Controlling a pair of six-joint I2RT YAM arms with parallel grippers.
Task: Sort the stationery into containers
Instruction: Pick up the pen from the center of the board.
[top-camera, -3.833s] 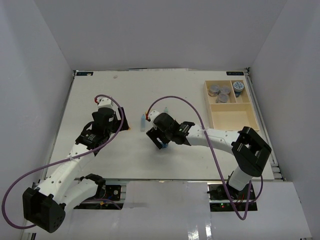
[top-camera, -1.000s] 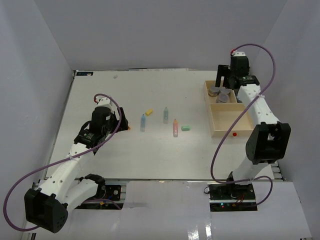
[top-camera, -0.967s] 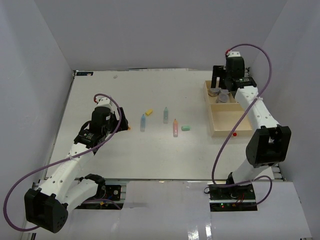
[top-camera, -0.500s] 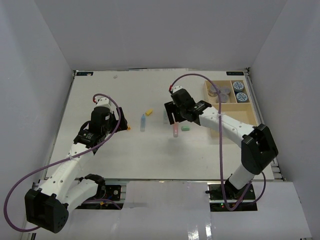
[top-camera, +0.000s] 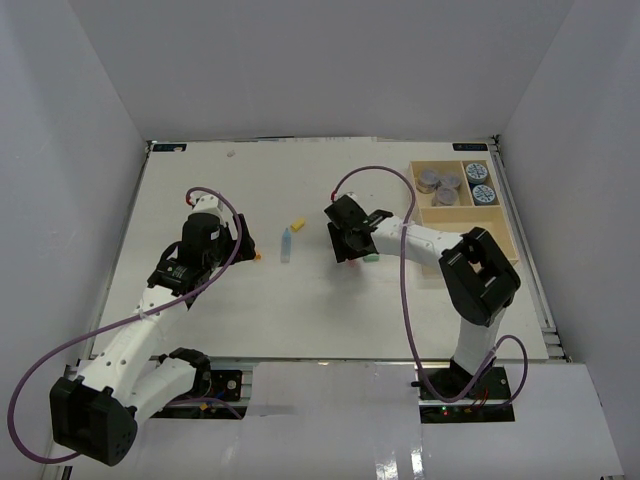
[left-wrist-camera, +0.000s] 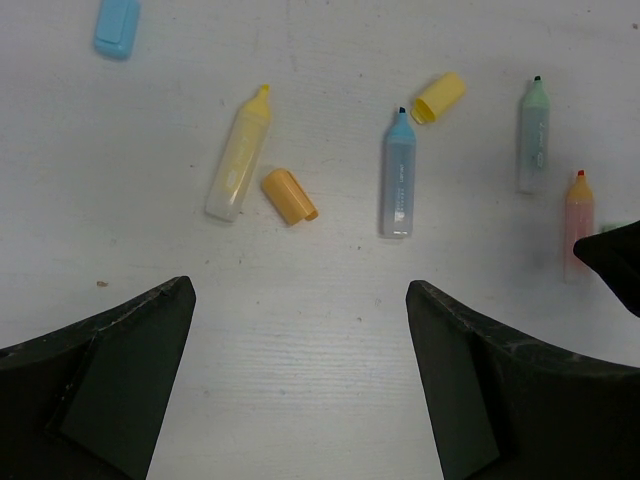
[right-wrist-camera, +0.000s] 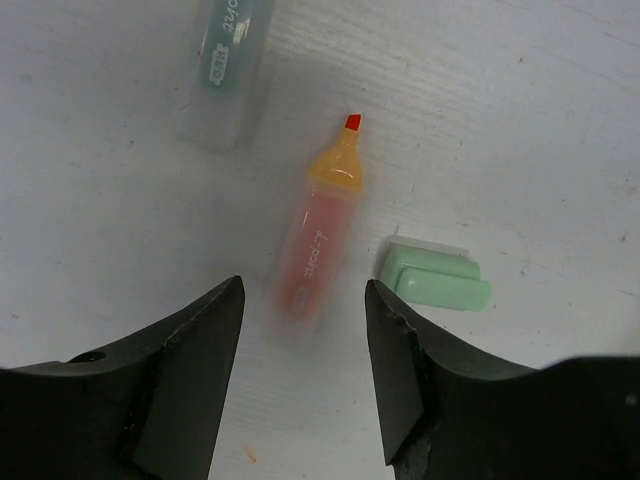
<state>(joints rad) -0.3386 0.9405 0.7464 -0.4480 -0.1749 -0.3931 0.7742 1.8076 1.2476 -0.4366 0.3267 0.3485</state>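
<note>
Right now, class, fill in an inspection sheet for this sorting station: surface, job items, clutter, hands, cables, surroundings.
Surface: white table, a few small specks.
Job items: wooden tray at far right holds three grey rolls in one section and two blue-and-white rolls in the next. Loose on the table: yellow marker, blue marker, green marker, orange marker, with caps off; green cap, two yellow-orange caps, blue cap.
Clutter: nothing seen.
Hands: left hand open, empty; right hand straddling the orange marker, not gripping.
Cables: purple cable looped along each arm.
Surroundings: plain white walls.
</note>
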